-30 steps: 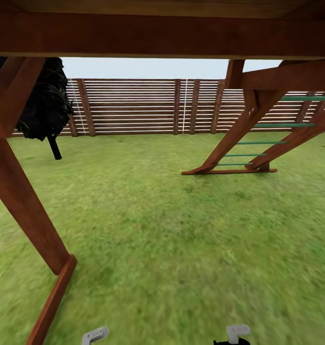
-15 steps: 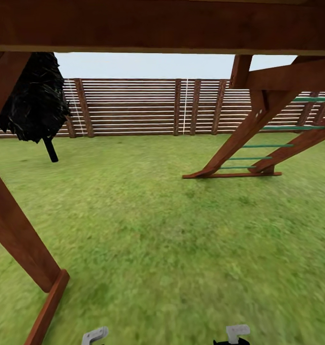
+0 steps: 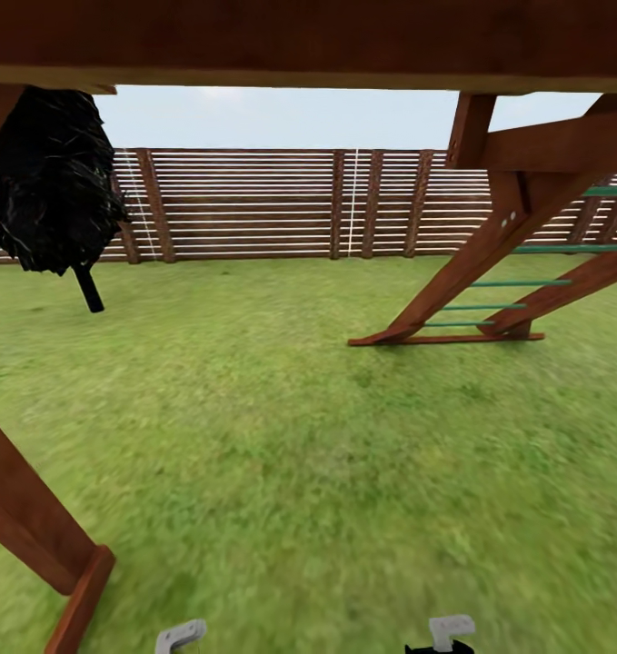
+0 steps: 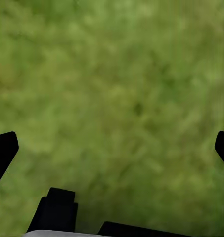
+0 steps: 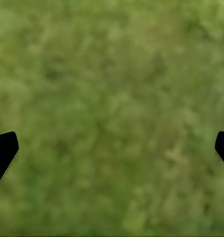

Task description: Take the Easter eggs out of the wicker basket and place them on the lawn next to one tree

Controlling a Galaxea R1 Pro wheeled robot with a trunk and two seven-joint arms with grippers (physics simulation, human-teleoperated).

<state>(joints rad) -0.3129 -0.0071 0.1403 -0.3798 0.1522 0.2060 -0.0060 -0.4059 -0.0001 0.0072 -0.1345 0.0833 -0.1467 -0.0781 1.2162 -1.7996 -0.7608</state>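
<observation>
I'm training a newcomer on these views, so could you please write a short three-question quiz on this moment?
1. True or false: the right gripper holds an egg.
2. What stands behind the black tree? A) a wooden fence B) a brick wall
3. Fill in: the ladder has ___ rungs.

Key: 1. False, its fingers are apart over bare lawn. 2. A, the fence. 3. Green.

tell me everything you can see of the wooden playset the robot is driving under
The playset is red-brown wood with a smooth, varnished look. A broad horizontal beam runs overhead across the head view. At the left, a slanted leg drops to a ground rail lying on the lawn. At the right, angled beams, bolted where they meet, slope down to another ground rail and carry thin green ladder rungs. It stands upright on the grass, in front of the slatted fence.
</observation>
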